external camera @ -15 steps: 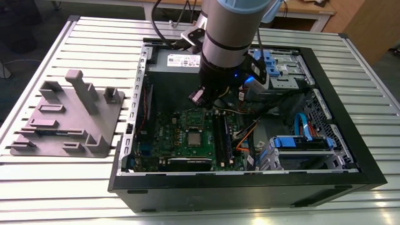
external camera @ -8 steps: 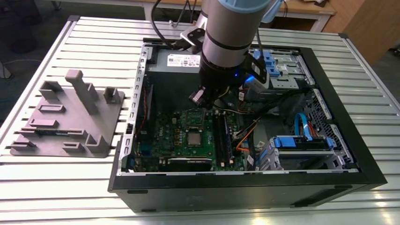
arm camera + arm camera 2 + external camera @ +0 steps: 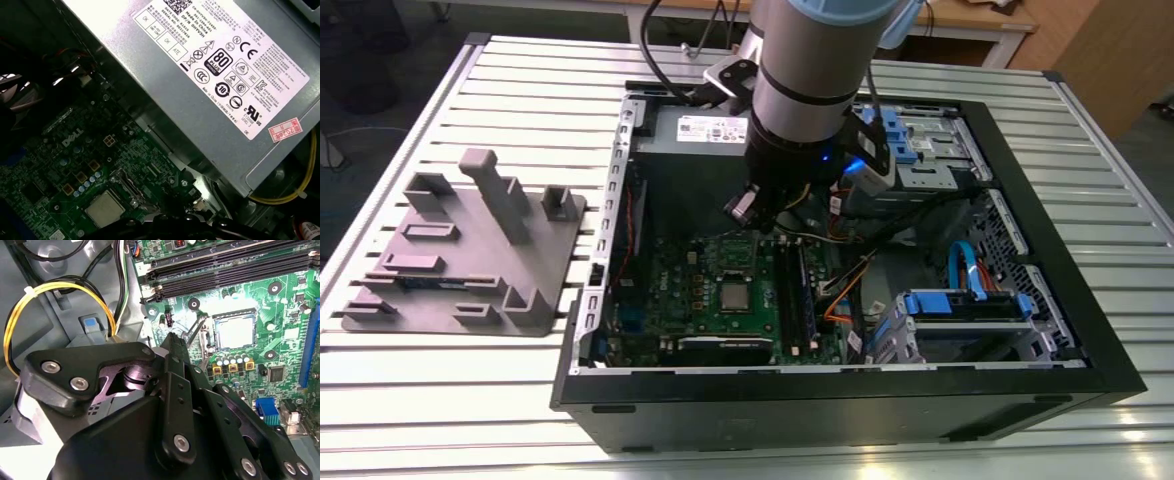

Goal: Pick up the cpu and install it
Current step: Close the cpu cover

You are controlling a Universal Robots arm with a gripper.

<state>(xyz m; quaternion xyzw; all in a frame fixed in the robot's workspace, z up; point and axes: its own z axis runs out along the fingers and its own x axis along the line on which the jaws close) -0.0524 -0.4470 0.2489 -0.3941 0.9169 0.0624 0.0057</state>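
The cpu is a small silvery square lying flat in the socket in the middle of the green motherboard, inside the open computer case. It shows in both wrist views, with a thin metal lever slanting beside the socket. My gripper hangs above the board, off to the side of the socket toward the power supply. Its black fingers meet at one narrow tip and hold nothing. The arm reaches down into the case from the back.
A large grey power supply with a white label lies close by the gripper. Black memory slots, yellow and black cables and blue drive brackets crowd the case. A grey fixture stands on the slatted table at the exterior view's left.
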